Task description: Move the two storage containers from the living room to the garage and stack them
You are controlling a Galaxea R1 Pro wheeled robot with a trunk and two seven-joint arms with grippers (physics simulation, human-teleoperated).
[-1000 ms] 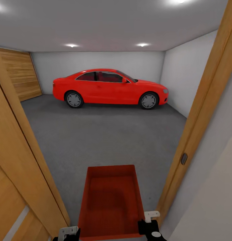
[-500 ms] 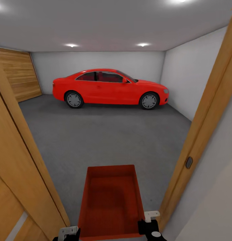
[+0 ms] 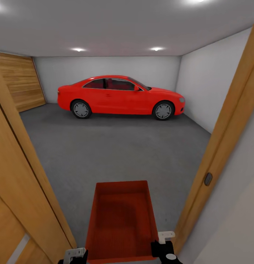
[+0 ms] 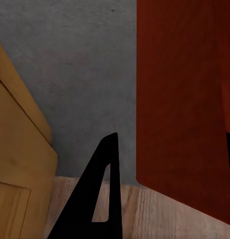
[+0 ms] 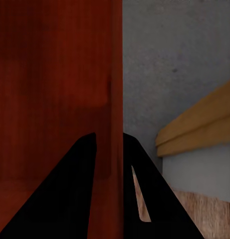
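One red-orange storage container (image 3: 121,220) hangs open-top in front of me at the bottom of the head view, in the doorway to the garage. My right gripper (image 3: 163,244) is shut on its right wall; in the right wrist view that wall (image 5: 107,99) sits pinched between the two black fingers (image 5: 70,199). My left gripper (image 3: 76,255) is by the container's near left corner. In the left wrist view one finger (image 4: 102,194) stands apart from the red wall (image 4: 184,99), the jaws wide, open. The dark grey garage floor (image 3: 116,146) stretches ahead.
Wooden door frame posts stand close on the left (image 3: 24,176) and right (image 3: 222,146). A red car (image 3: 119,96) is parked along the far wall, and a wooden plank door (image 3: 20,82) is at the back left. Light wood planks (image 4: 159,214) lie under the grippers.
The view has crept forward through the doorway, so the frame posts have slid outward. The container and both grippers keep their places in the picture.
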